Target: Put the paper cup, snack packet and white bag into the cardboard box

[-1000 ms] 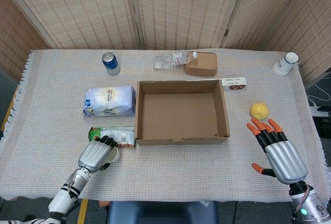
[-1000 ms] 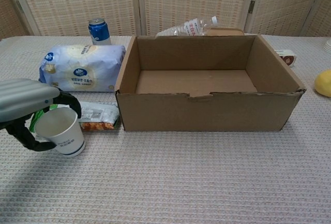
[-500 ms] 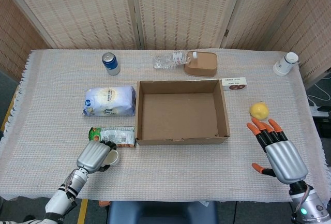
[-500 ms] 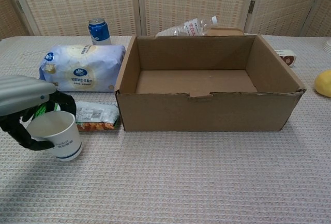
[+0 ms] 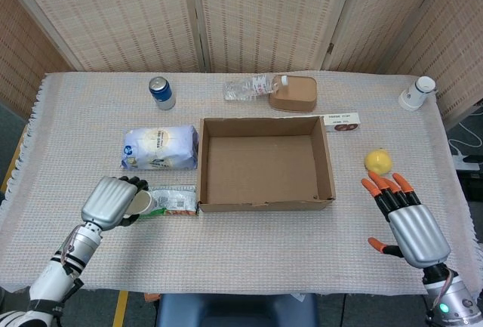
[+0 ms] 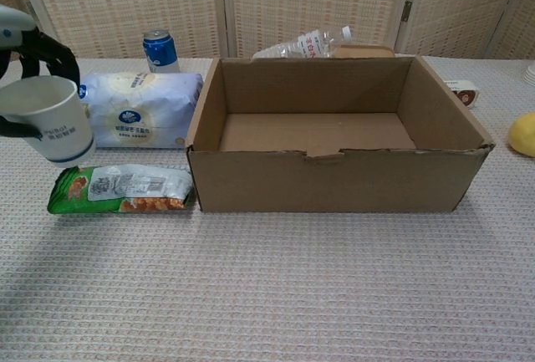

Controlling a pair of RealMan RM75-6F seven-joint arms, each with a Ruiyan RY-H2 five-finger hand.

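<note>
I have the left hand (image 5: pixel 112 201) wrapped around the paper cup (image 6: pixel 50 119), holding it clear of the desk (image 5: pixel 249 259) above the snack packet's (image 6: pixel 122 190) left end. The white bag (image 5: pixel 160 148) lies just beyond the packet, both left of the cardboard box (image 5: pixel 266 205). My right hand (image 5: pixel 404 217) hangs spread and holds nothing, near the yellow fruit (image 5: pixel 378 161).
</note>
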